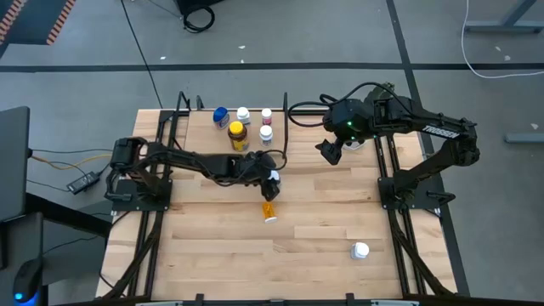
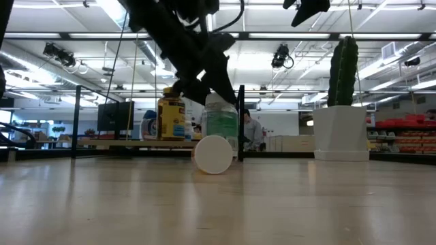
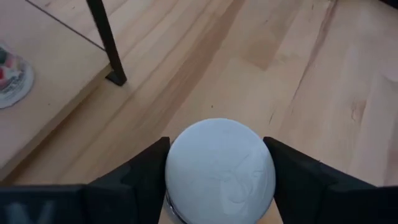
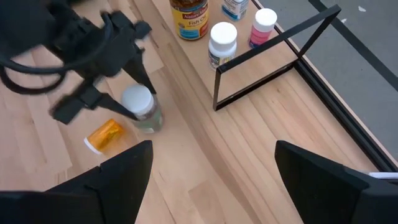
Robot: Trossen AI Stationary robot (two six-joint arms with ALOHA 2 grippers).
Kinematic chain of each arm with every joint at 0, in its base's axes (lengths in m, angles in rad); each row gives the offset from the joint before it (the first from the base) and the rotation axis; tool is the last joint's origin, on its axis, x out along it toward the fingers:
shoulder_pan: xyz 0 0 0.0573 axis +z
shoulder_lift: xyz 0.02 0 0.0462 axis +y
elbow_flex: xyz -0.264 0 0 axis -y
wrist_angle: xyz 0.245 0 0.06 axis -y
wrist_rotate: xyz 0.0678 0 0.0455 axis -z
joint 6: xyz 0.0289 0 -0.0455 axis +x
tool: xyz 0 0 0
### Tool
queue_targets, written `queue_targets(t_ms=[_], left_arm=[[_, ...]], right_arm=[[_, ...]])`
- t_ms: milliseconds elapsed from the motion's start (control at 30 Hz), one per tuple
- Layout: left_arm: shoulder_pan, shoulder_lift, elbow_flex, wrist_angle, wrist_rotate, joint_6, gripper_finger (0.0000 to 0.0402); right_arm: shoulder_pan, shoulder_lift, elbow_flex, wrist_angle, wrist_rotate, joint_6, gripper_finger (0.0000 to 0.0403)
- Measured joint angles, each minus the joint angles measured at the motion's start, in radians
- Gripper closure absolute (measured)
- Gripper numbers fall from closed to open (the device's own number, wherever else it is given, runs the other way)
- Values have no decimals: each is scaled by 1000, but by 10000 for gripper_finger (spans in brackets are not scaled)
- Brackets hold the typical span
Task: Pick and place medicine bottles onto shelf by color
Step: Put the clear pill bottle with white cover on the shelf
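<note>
A clear greenish medicine bottle with a white cap (image 4: 144, 111) stands upright on the table just in front of the shelf (image 1: 200, 136). My left gripper (image 1: 273, 178) is shut on its cap. A small orange bottle (image 1: 269, 210) lies on its side just nearer, its white cap (image 2: 213, 154) facing the low camera. On the shelf stand a blue bottle (image 1: 221, 116), an amber yellow-lidded one (image 1: 237, 136), and three small white-capped ones (image 1: 266, 133). My right gripper (image 1: 328, 153) hangs open high above the table, right of the shelf, holding nothing. My left gripper pinches the white cap (image 3: 221, 168) of the greenish bottle between its two fingers (image 3: 146, 171), one on each side of the cap. The fingers come slanting down from the table's left. The bottle stays upright below them (image 2: 219, 126); the orange bottle's cap hides its foot.
A white-capped bottle (image 1: 360, 250) lies alone near the table's front right. A white pot with a green cactus (image 2: 340, 129) stands at the far right. Thin black rods (image 4: 217, 87) frame the shelf's corner close to the held bottle.
</note>
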State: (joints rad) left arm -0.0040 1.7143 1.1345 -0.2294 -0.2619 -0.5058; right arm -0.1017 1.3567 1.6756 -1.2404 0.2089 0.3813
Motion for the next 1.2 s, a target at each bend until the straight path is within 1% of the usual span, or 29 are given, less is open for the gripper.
queue_targets(t_ms=[100, 167, 233, 333, 400, 467, 533, 600, 700, 800, 867, 1000, 1067, 1200], left_arm=[[0, -16, 83, -150, -1, -2, 166], [0, -22, 148, -288, -3, 1, 159], [0, -22, 218, -389, -3, 2, 157], [-6, -26, 314, -544, -4, 47, 163], [-12, -30, 357, -621, -5, 77, 166], [-13, -52, 365, -683, -6, 89, 166], [-18, -90, 344, -704, -6, 69, 166], [-20, -145, 294, -708, -19, 39, 165], [-27, -238, 212, -693, -59, -23, 159], [-22, -336, 130, -703, -111, -95, 162], [-9, -400, 74, -703, -156, -152, 166], [22, -524, -40, -704, -270, -281, 165], [39, -568, -93, -701, -325, -337, 158], [81, -624, -192, -665, -389, -396, 156]], right_arm=[[0, 0, 0, 0, 0, 0, 59], [0, 0, 0, -2, 0, 0, 59], [0, 1, 0, -8, 0, -3, 59], [0, 1, 0, -10, 0, -4, 59], [0, 1, 0, -11, 0, -4, 59], [0, 1, 0, -17, 0, -13, 59], [0, 1, 0, -18, 0, -30, 59], [0, 1, 0, -27, 3, -48, 59], [0, 1, 0, -36, 18, -61, 59], [0, 1, 0, -36, 24, -65, 59], [0, 1, 0, -33, 26, -66, 59], [-1, 0, 0, -22, 63, -65, 59], [-1, 0, 0, -20, 84, -65, 59], [-1, 0, 0, -16, 116, -40, 59]])
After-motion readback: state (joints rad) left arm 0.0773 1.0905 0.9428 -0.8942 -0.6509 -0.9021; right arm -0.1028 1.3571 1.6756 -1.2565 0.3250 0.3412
